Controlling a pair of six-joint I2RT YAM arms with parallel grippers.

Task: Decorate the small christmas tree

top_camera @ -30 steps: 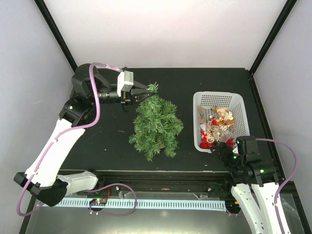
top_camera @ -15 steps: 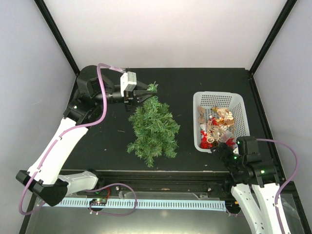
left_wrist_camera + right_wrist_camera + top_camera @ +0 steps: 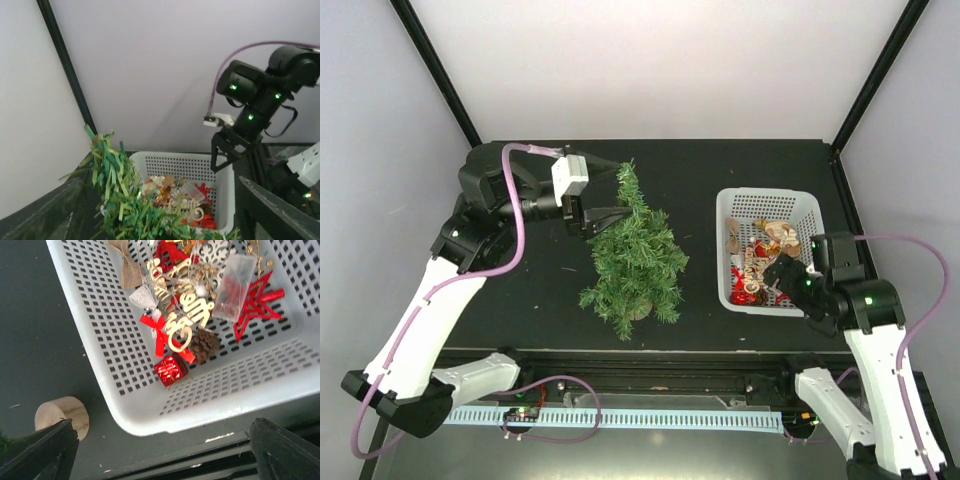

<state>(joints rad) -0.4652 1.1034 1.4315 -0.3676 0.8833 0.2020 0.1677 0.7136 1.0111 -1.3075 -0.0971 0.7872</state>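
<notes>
At the near right, the right hand [image 3: 161,423] hangs over the near side of the white basket [image 3: 724,245] of ornaments [image 3: 765,255], fingers spread wide and empty. Left of the basket, mid-bench [image 3: 545,285], the small christmas tree [image 3: 635,262] stands. Farther back, the left hand [image 3: 622,190] is open, one finger on each side of the treetop, not clamping it.

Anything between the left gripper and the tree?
Nothing visible. The left gripper is open, with the tip of the small christmas tree between its fingers. The white basket sits off to the tree's right, out of the way.
</notes>
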